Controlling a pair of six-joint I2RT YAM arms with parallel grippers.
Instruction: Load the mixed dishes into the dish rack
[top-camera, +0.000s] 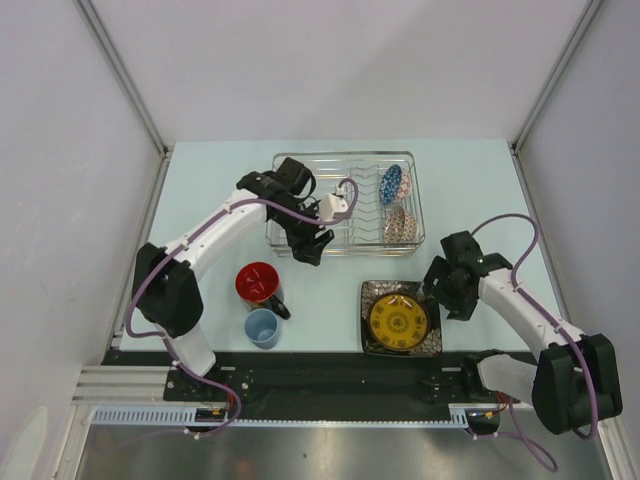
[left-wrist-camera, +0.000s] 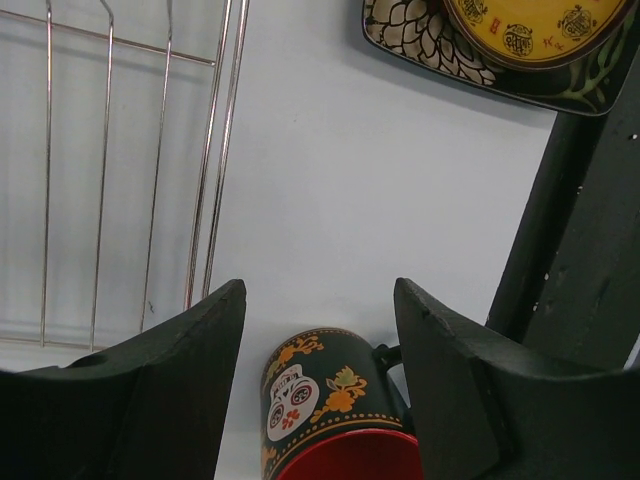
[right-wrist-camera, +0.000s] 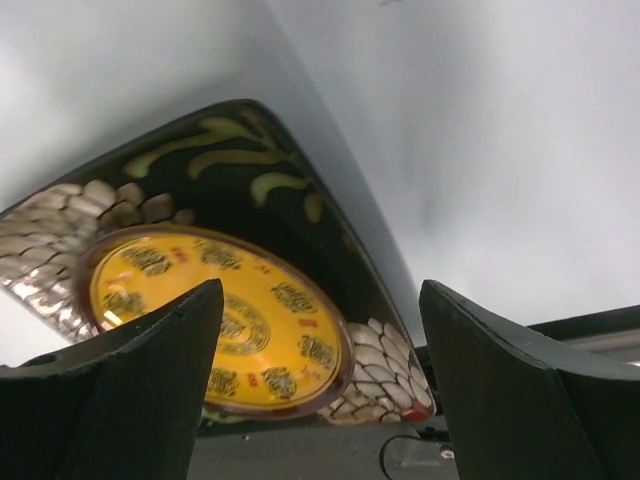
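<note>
The silver wire dish rack (top-camera: 300, 165) stands at the table's back with the blue-patterned bowl (top-camera: 390, 184) and the pinkish-beige bowl (top-camera: 401, 225) on edge at its right end. My left gripper (top-camera: 308, 246) is open and empty at the rack's front edge. The skull-print mug (top-camera: 258, 284) shows between its fingers in the left wrist view (left-wrist-camera: 320, 395). The light-blue cup (top-camera: 263, 327) stands in front of the mug. The yellow plate (top-camera: 398, 319) lies on the dark square floral plate (top-camera: 371, 295). My right gripper (top-camera: 445, 290) is open and empty right of them.
The rack's wires (left-wrist-camera: 215, 150) fill the left of the left wrist view. A black rail (top-camera: 330, 372) runs along the near table edge. White walls with metal posts (top-camera: 120, 75) enclose the table on the left, back and right.
</note>
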